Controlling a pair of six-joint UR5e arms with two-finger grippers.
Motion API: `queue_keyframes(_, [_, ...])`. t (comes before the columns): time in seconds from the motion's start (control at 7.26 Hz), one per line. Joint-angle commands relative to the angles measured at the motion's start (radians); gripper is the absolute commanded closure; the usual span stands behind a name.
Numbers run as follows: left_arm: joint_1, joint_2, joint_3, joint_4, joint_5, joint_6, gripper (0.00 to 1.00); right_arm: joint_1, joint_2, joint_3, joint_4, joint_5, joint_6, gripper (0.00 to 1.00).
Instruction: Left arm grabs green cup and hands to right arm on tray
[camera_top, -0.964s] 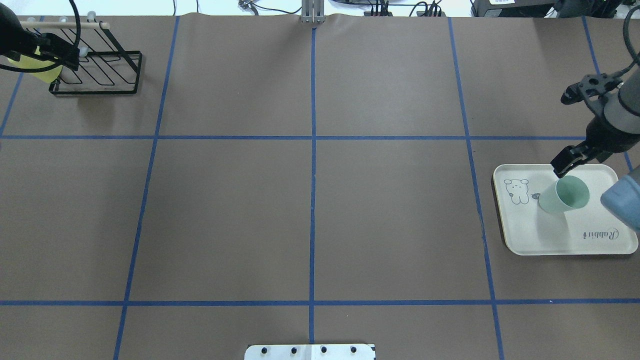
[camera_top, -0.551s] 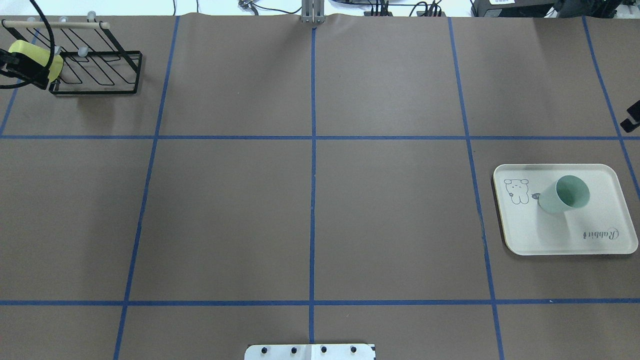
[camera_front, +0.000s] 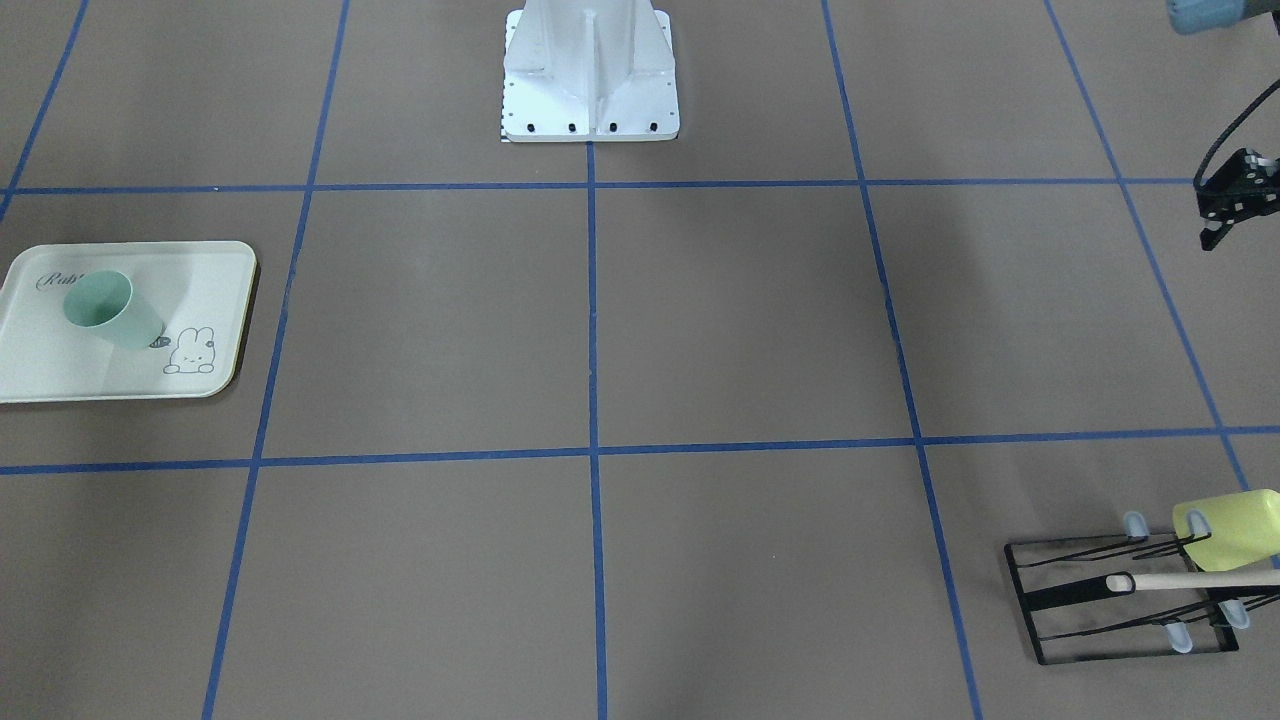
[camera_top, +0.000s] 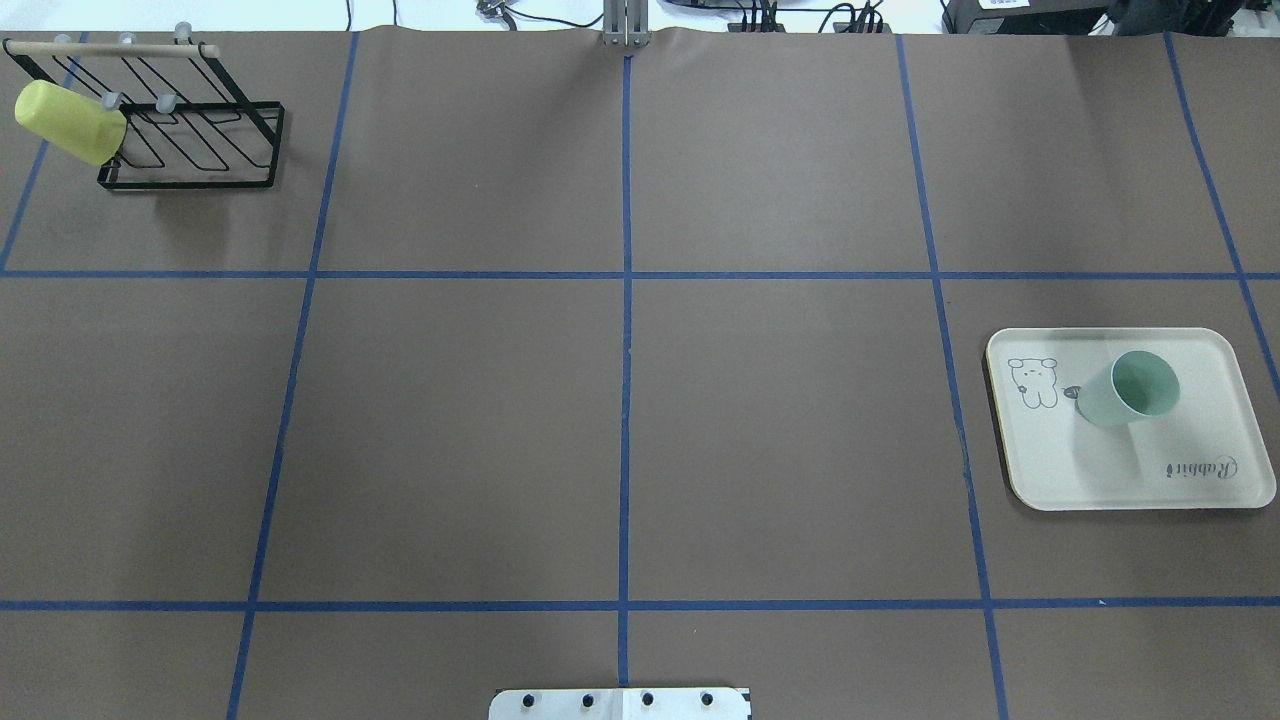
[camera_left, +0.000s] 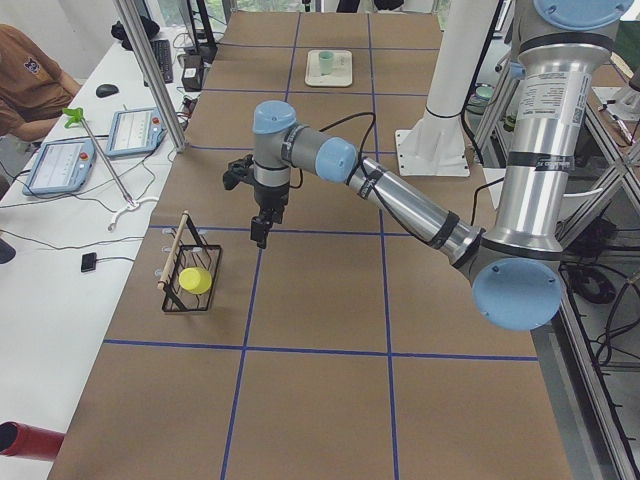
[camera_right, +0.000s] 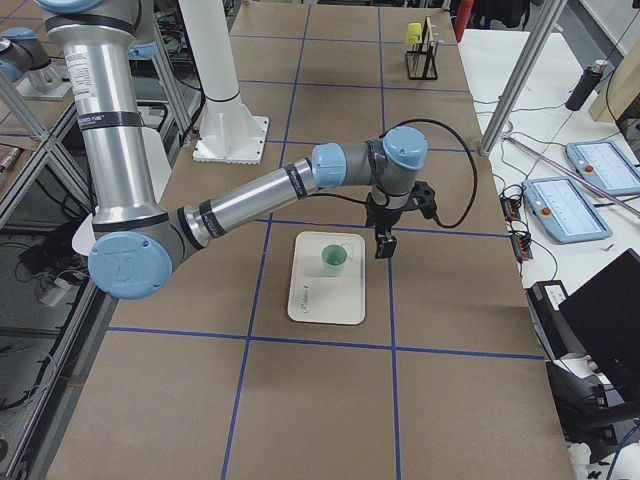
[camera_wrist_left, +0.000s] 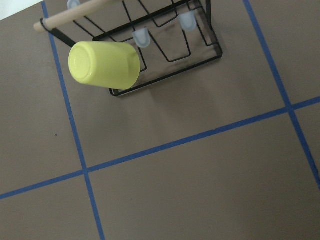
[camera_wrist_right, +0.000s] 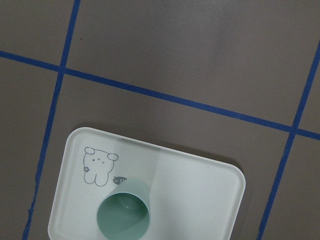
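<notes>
Leave the green cup (camera_top: 1125, 395) upright, mouth up, on the tray (camera_top: 1100, 475). Looks delivered, so draw the right gripper (camera_right: 385, 245), hanging near the tray, off without brushing the cup. Cannot tell its opening, nor that of the left gripper (camera_left: 261, 228) near the rack (camera_top: 190, 150).

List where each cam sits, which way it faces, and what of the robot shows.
Front-facing: across the table, facing the robot; its base at top, left gripper at right edge.
Overhead: behind the robot, looking forward-down; only the base's edge shows.
Exterior left: table's left end; left arm near.
Exterior right: opposite end; right arm near.
Left wrist: down on yellow-green cup and rack; no body.
Right wrist: down on tray and green cup; no body.
Shared: overhead and right wrist both show the green cup standing on the tray.
</notes>
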Motion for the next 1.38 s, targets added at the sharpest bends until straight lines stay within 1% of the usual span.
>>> queue_keyframes(0.0, [-0.173, 0.016, 0.231, -0.034, -0.237, 0.136, 0.0, 0.019, -0.007, -0.018, 0.001, 0.006, 0.008, 0.0])
queue_keyframes(0.14, [-0.216, 0.033, 0.327, -0.101, -0.236, 0.264, 0.0, 0.034, -0.009, -0.02, 0.001, 0.007, 0.01, 0.0])
queue_keyframes(0.28, [-0.242, 0.042, 0.403, -0.167, -0.236, 0.305, 0.0, 0.048, -0.019, -0.018, 0.001, 0.01, 0.008, 0.0])
queue_keyframes(0.41, [-0.244, 0.088, 0.411, -0.198, -0.192, 0.299, 0.0, 0.056, -0.053, -0.018, 0.009, 0.015, 0.004, 0.0])
queue_keyframes(0.55, [-0.244, 0.086, 0.401, -0.209, -0.125, 0.244, 0.0, 0.059, -0.09, -0.02, 0.048, 0.021, 0.005, 0.0])
queue_keyframes(0.69, [-0.244, 0.084, 0.391, -0.218, -0.121, 0.18, 0.0, 0.061, -0.116, -0.02, 0.076, 0.021, 0.005, 0.0])
queue_keyframes(0.96, [-0.242, 0.081, 0.387, -0.232, -0.12, 0.172, 0.0, 0.068, -0.128, -0.041, 0.079, 0.023, 0.005, 0.0])
queue_keyframes(1.24, [-0.242, 0.079, 0.387, -0.232, -0.12, 0.172, 0.0, 0.099, -0.125, -0.089, 0.099, 0.042, 0.002, 0.0])
